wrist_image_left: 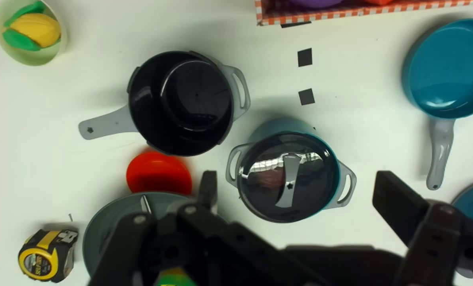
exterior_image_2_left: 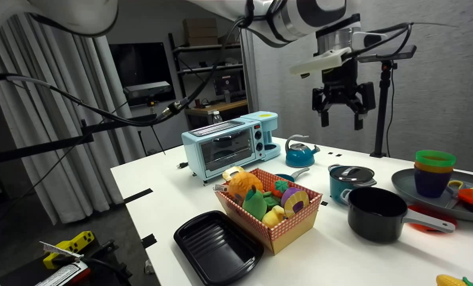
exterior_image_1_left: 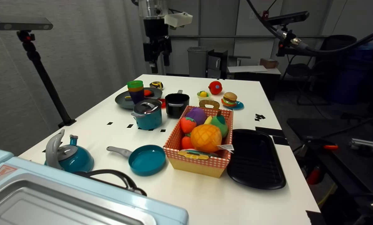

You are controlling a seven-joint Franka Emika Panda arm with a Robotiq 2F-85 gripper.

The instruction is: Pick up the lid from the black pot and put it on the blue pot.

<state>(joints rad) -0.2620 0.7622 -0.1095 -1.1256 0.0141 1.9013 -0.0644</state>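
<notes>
The dark lid (exterior_image_1_left: 148,107) with a grey handle sits on top of the blue pot (exterior_image_1_left: 150,121), in both exterior views. In the wrist view the lid (wrist_image_left: 316,182) covers the blue pot (wrist_image_left: 280,126), and two grey side handles stick out. The black pot (exterior_image_2_left: 373,218) stands beside it, uncovered; its bare inside shows in the wrist view (wrist_image_left: 197,95). My gripper (exterior_image_2_left: 341,120) is open and empty, high above the table. In the wrist view the lidded pot appears between the fingers (wrist_image_left: 298,186), well below them and touched by neither.
A basket of toy fruit (exterior_image_2_left: 296,226) stands near both pots, with a black tray (exterior_image_2_left: 220,246) beside it. A grey plate with stacked cups (exterior_image_2_left: 435,174) lies close by. A teal frying pan (exterior_image_1_left: 147,160), kettle (exterior_image_2_left: 300,155) and toaster oven (exterior_image_2_left: 228,147) are farther along the table.
</notes>
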